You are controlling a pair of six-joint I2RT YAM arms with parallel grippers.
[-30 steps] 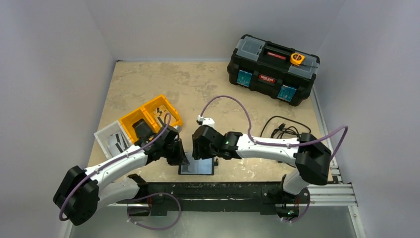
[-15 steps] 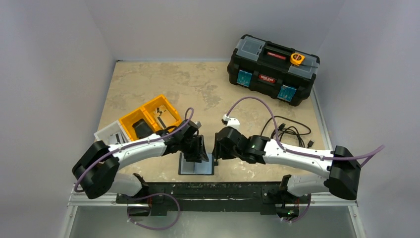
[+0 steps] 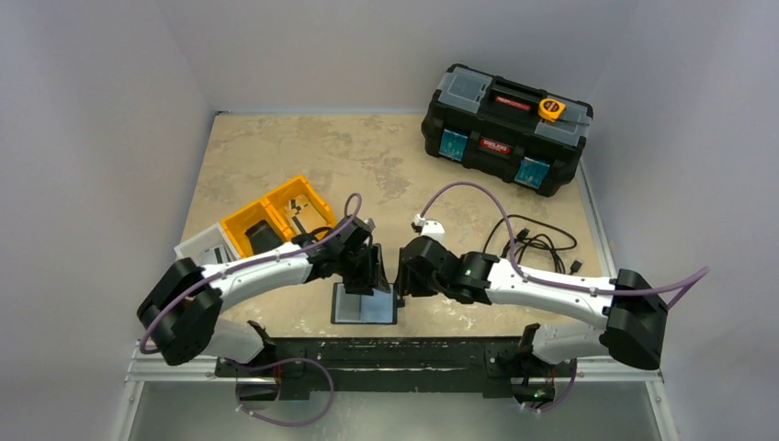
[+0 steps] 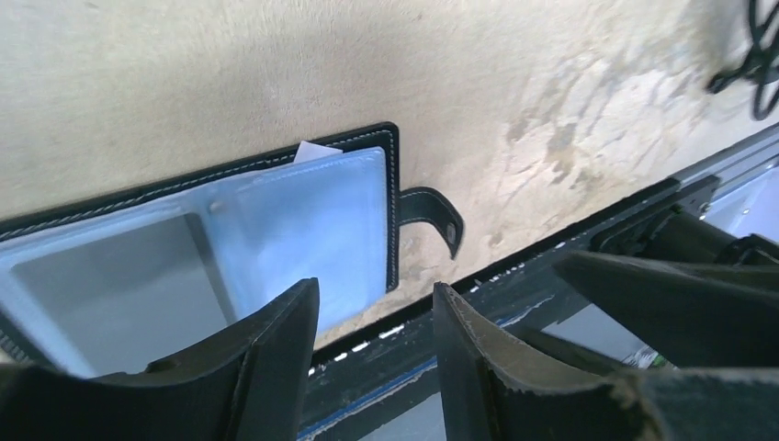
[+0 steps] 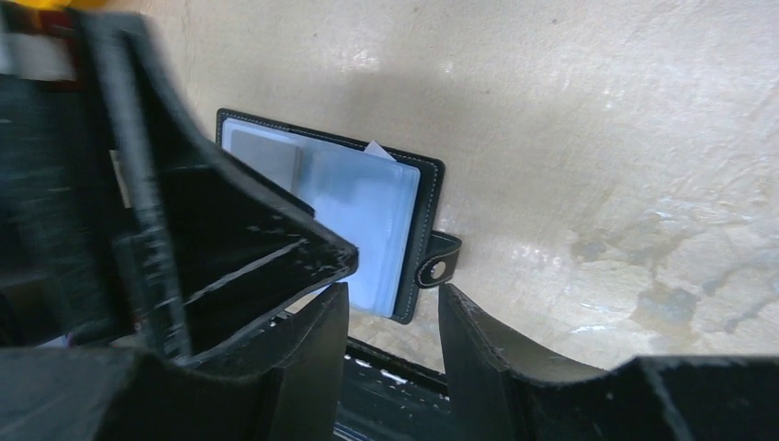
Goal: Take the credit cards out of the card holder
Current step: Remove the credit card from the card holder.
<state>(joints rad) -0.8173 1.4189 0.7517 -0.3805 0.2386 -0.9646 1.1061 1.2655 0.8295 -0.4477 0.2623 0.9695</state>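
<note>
- The bench (image 3: 367,156) has a beige, mottled, stone-look top, scuffed and paler in patches. It sits in an alcove with plain grey walls (image 3: 110,110) on three sides.
- A black metal rail (image 3: 441,354) runs along the near edge, and both arm bases are bolted to it.
- The card holder (image 3: 366,308) lies open and flat on the bench, near the front edge just short of the rail, between the two arms.
- Its grey-blue glossy inner panel faces up, and its snap strap (image 4: 439,213) sticks out sideways onto the bare bench.
- A grey card (image 5: 262,152) shows through one sleeve, and a small white corner (image 4: 312,149) pokes out past the far edge of the panel.
- The left pincer (image 3: 375,276) hangs over the holder, released, with a clear gap between its fingers and nothing in it.
- The right pincer (image 3: 404,276) hangs just beside it, above the strap side. It is also released and grips nothing.
- Far back on the right stands a big black toolbox (image 3: 503,129) with an orange tape measure (image 3: 551,108) on its lid.
- On the left are two orange bins (image 3: 273,204) with a white bin (image 3: 197,250) next to them.
- A tangle of black cables (image 3: 533,243) lies on the right side of the bench.
</note>
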